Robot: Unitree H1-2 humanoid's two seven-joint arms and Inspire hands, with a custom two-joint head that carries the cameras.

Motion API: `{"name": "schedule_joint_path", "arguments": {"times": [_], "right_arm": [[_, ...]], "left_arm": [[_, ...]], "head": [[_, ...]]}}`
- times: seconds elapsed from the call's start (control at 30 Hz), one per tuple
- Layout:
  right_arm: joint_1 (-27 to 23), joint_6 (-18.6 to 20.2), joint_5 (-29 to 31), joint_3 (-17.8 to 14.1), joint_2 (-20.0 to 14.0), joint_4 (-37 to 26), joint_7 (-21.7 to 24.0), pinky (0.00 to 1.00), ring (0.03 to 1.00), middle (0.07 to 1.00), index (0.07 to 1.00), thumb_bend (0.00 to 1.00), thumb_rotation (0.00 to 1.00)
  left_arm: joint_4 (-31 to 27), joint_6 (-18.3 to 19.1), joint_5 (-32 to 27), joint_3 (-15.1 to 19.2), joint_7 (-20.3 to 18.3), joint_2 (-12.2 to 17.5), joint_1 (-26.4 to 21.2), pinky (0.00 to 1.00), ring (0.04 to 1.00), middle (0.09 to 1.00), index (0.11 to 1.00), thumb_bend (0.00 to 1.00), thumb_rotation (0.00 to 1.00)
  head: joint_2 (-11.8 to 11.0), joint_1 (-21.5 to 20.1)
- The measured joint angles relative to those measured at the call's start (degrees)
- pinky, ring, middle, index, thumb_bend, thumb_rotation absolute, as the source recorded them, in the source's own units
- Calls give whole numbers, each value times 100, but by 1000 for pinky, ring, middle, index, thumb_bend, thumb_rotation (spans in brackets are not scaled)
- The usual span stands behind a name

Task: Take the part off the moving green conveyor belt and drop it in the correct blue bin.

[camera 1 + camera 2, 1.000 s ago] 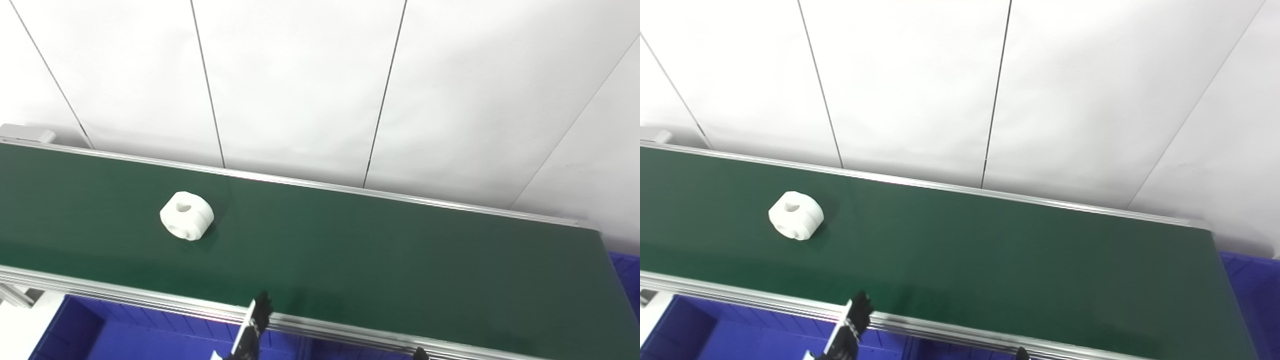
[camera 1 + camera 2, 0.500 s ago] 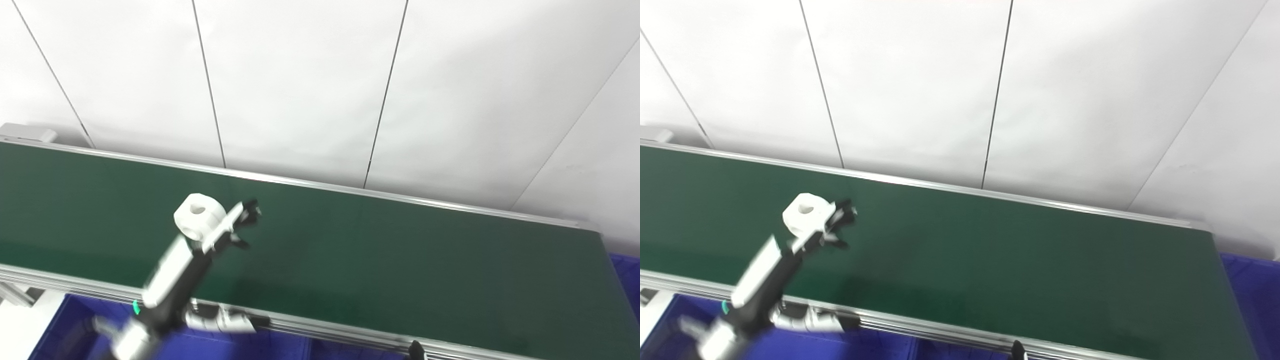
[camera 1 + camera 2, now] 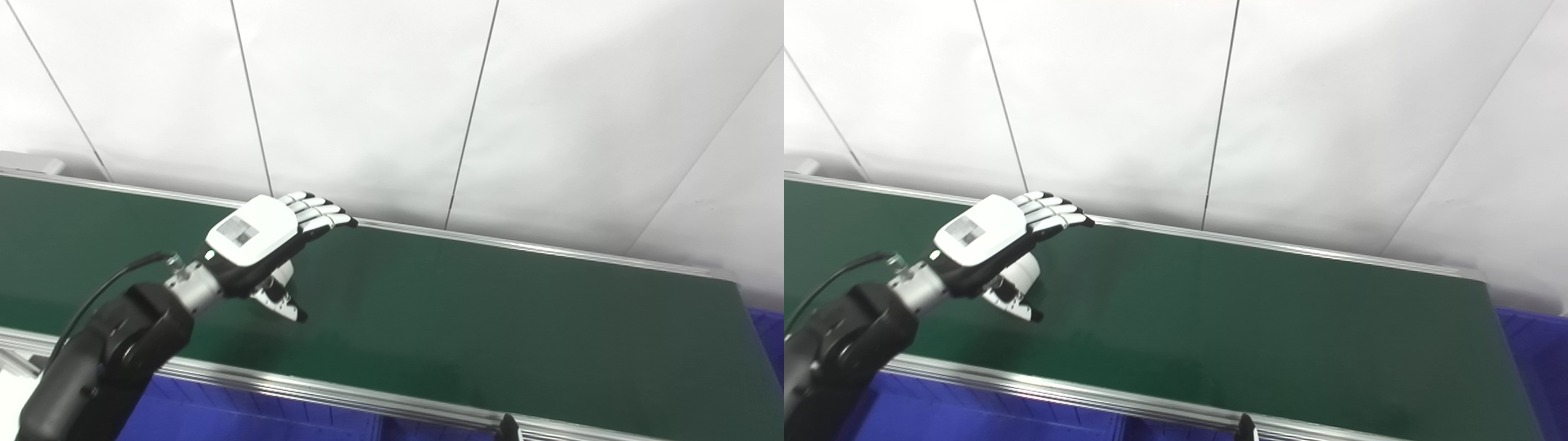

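Observation:
The white round part lies on the green conveyor belt, left of the middle. Most of it is hidden under my left hand. That hand hovers over the part with its fingers stretched out toward the back rail and its thumb pointing down at the belt on the near side of the part. The hand is open and does not hold the part. Of my right hand only a dark tip shows at the bottom edge.
Blue bins lie below the belt's front rail and past its right end. A silver rail runs along the front of the belt and another along the back. A white panelled wall stands behind.
My left arm has swung up from the bottom edge and out over the belt, so the hand now covers the part. The part has travelled a little to the right.

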Motion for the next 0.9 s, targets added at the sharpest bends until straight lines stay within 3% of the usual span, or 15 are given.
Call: {"name": "schedule_joint_path", "arguments": {"times": [0.1, 0.33, 0.47, 0.6, 0.77, 0.9], "right_arm": [[2, -10, 53, -2, -18, -2, 35, 1000, 1000, 1000, 1000, 790, 1000], [14, -19, 43, -3, -1, -4, 20, 1000, 1000, 1000, 1000, 766, 1000], [22, -19, 16, -1, 0, -9, 14, 1000, 1000, 1000, 1000, 771, 1000], [27, -19, 18, 1, -1, -16, 15, 1000, 1000, 1000, 1000, 784, 1000], [56, -19, 18, 1, -1, -51, 15, 1000, 1000, 1000, 1000, 775, 1000], [61, -18, 22, 0, -1, -56, 16, 1000, 1000, 1000, 1000, 806, 1000]], "left_arm": [[497, -26, 323, -194, 11, 100, -305, 949, 927, 931, 882, 1000, 142], [1466, -24, 470, -688, -122, 119, -824, 972, 942, 948, 877, 1000, 162], [1804, -13, 474, -906, -222, 118, -945, 973, 938, 932, 873, 1000, 208], [2019, 85, 450, -1020, -348, 112, -1036, 942, 920, 918, 872, 1000, 170], [2251, 307, 128, -1029, -453, 11, -1053, 841, 867, 897, 871, 1000, 126], [2251, 448, 304, -1203, -430, -66, -1054, 667, 745, 792, 772, 975, 16]], "head": [[0, 0], [44, -44], [79, -88], [105, -114], [141, -141], [167, -149]]}}
